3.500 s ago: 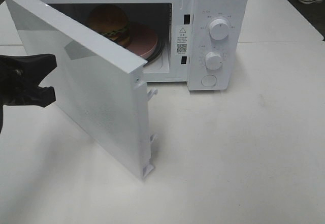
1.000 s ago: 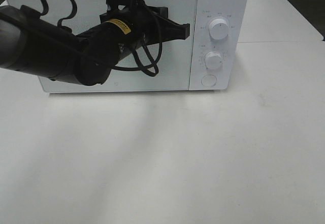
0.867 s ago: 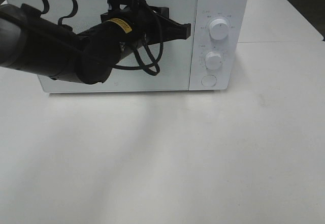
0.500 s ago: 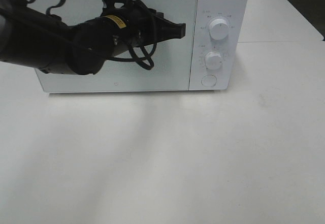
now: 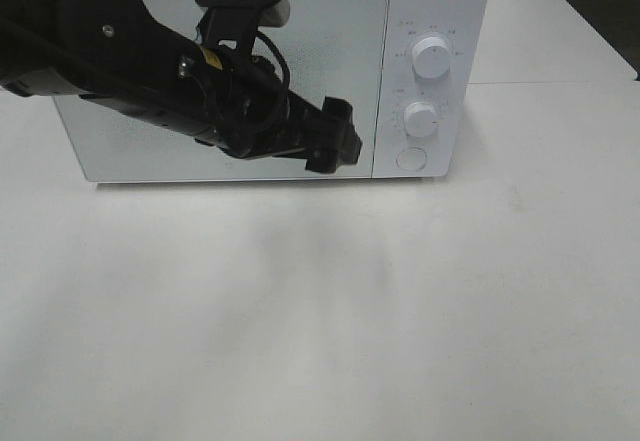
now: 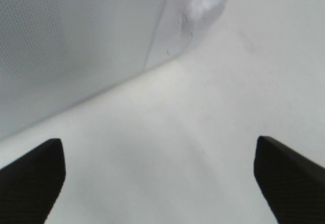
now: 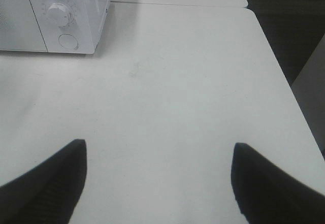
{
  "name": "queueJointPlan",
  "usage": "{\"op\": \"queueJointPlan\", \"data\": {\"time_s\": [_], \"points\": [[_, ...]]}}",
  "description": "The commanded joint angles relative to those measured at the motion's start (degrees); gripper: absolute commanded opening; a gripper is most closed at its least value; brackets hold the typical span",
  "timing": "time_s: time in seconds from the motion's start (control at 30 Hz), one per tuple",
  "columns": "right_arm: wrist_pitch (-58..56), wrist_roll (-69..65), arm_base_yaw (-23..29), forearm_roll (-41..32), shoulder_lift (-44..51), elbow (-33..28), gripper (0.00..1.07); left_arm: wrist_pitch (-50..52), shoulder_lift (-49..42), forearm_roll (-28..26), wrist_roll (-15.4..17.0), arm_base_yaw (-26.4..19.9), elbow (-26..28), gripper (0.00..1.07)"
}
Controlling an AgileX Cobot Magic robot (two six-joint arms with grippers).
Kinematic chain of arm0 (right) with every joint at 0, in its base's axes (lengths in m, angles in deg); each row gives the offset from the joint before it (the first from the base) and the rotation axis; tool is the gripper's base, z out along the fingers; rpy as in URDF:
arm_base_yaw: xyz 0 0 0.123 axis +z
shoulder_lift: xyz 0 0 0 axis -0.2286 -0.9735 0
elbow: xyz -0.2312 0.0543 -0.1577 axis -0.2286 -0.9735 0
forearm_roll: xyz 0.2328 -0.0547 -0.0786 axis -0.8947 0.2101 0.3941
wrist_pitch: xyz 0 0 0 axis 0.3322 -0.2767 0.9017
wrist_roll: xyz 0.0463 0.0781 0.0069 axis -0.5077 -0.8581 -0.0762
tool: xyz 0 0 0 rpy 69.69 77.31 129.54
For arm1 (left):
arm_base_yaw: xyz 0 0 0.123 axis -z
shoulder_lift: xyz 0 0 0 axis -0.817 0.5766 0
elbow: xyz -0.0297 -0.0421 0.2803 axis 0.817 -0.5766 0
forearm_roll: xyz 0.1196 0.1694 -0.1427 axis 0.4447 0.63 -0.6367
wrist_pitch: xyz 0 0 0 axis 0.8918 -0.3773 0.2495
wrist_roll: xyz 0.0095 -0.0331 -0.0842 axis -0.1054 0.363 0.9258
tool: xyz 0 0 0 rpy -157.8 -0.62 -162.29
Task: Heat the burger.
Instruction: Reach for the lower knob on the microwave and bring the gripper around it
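The microwave (image 5: 430,6) door (image 5: 340,41) is shut, so the burger cannot be seen. The left claw (image 6: 157,148) hangs by the door, spread wide apart. The right claw (image 7: 158,148) is spread apart over the tabletop (image 5: 400,311).

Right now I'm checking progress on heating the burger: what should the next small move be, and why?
Probably draw the open, empty left gripper back and left to get clear: the white box-shaped microwave's door is shut, and that gripper hangs just beside the control panel.
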Motion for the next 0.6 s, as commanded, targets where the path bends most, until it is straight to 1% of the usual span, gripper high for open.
{"op": "queueJointPlan", "data": {"time_s": [0.03, 0.07, 0.1, 0.17, 0.2, 0.27, 0.3, 0.33, 0.37, 0.4, 0.43, 0.47, 0.5, 0.53, 0.57, 0.6], "points": [[0.6, 0.3, -0.2, -0.1, 1.5, -0.2, 0.76, -9.5, -2.1, 0.9, -0.1, 0.3, -0.2, 0.99], [0.6, 0.3, -0.2, -0.1, 1.5, -0.2, 0.76, -13.8, -3.1, 2.2, -0.1, 0.3, -0.2, 0.99], [0.6, 0.3, -0.2, -0.1, 1.5, -0.2, 0.76, -13.8, -3.1, 2.2, -0.1, 0.3, -0.2, 0.99], [0.6, 0.3, -0.2, -0.1, 1.5, -0.2, 0.76, -19.6, -4.8, 4.1, 0.3, 0.3, -0.2, 0.99], [0.6, 0.3, -0.2, -0.1, 1.5, -0.2, 0.76, -19.6, -4.8, 4.1, 0.3, 0.3, -0.2, 0.99], [0.6, 0.3, -0.2, -0.1, 1.5, -0.2, 0.76, -24.4, -5.9, 6.4, 0.7, 0.1, -0.2, 0.98], [0.6, 0.3, -0.2, -0.1, 1.5, -0.2, 0.76, -24.4, -5.9, 6.4, 0.7, 0.1, -0.2, 0.98], [0.6, 0.3, -0.2, -0.1, 1.5, -0.2, 0.76, -27.3, -6.4, 6.6, 1.9, -1.0, -0.2, 0.98], [0.6, 0.3, -0.2, -0.1, 1.5, -0.2, 0.76, -27.3, -6.4, 6.6, 1.9, -1.0, -0.2, 0.98], [0.6, 0.3, -0.2, -0.1, 1.5, -0.2, 0.76, -28.5, -6.6, 6.6, 2.2, -1.7, -0.2, 0.98], [0.6, 0.3, -0.2, -0.1, 1.5, -0.2, 0.76, -31.1, -7.2, 6.6, 2.8, -3.8, -0.2, 0.98], [0.6, 0.3, -0.2, -0.1, 1.5, -0.2, 0.76, -31.1, -7.2, 6.6, 2.8, -3.8, -0.2, 0.98], [0.6, 0.3, -0.2, -0.1, 1.5, -0.2, 0.76, -32.2, -7.4, 6.6, 2.8, -5.0, -0.2, 0.98], [0.6, 0.3, -0.2, -0.1, 1.5, -0.2, 0.76, -34.1, -8.2, 6.6, 2.8, -7.2, -0.2, 0.98], [0.6, 0.3, -0.2, -0.1, 1.5, -0.2, 0.76, -34.1, -8.2, 6.6, 2.8, -7.2, -0.2, 0.98], [0.6, 0.3, -0.2, -0.1, 1.5, -0.2, 0.76, -36.3, -9.4, 7.0, 2.8, -9.8, -0.2, 0.98]]}}
